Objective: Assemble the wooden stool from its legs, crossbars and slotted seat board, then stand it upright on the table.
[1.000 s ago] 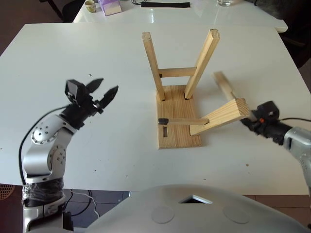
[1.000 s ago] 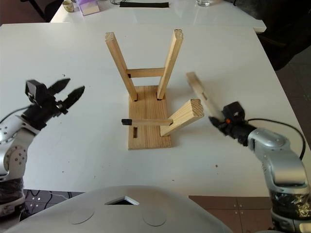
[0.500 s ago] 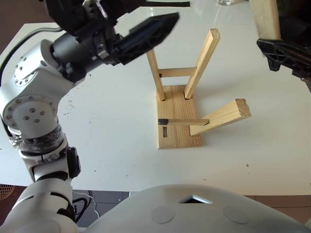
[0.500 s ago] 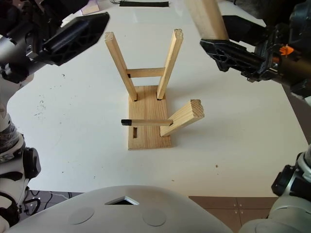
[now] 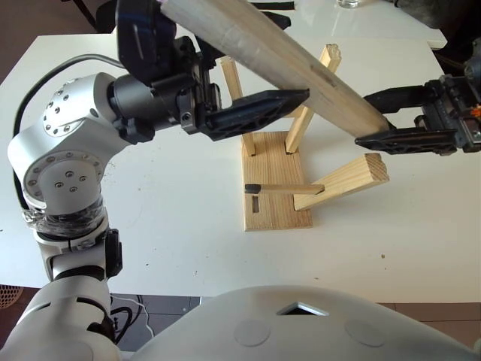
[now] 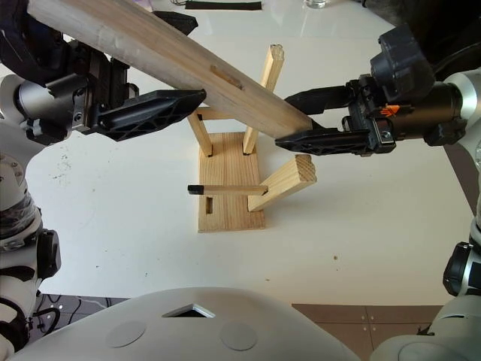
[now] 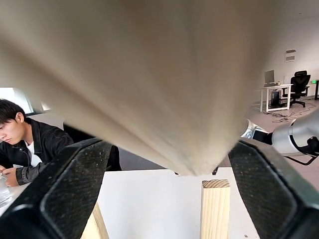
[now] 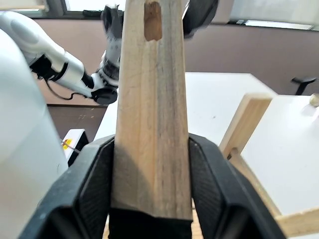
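- Right pincer (image 5: 362,119), above the board's (image 5: 274,218) right edge, is clenched on the low end of a leg (image 5: 285,64). The leg slants up and left across the board's far end.
- Left pincer (image 7: 169,149) meets the same leg higher up, above and left of the board. Whether it bears on the wood cannot be told.
- Likely trouble: the leg is held by its very end, so its long overhang could twist it in the right pincer if the left one gives no support.
- It passes close over the two uprights (image 5: 310,98) slotted into the board's far end and tied by a crossbar (image 5: 274,113). A careless swing could knock them out.
- If both pincers grip and pull differently, the wood may jam or slip.
- A third leg (image 5: 342,180) stands slotted in near the board's right edge, its thin bar (image 5: 289,189) reaching across the board. A bump would probably shift it.
- The mortise (image 6: 225,77) would need to face that bar, or the joint will not seat.
- The board lies flat on a white bench (image 5: 150,195), which spreads wide on all sides of it.
- Beyond the board's far end stands a second table (image 6: 353,19) with a glass (image 6: 317,3) and a dark strip (image 6: 225,6). The left wrist view shows a desk (image 7: 274,89) farther off.
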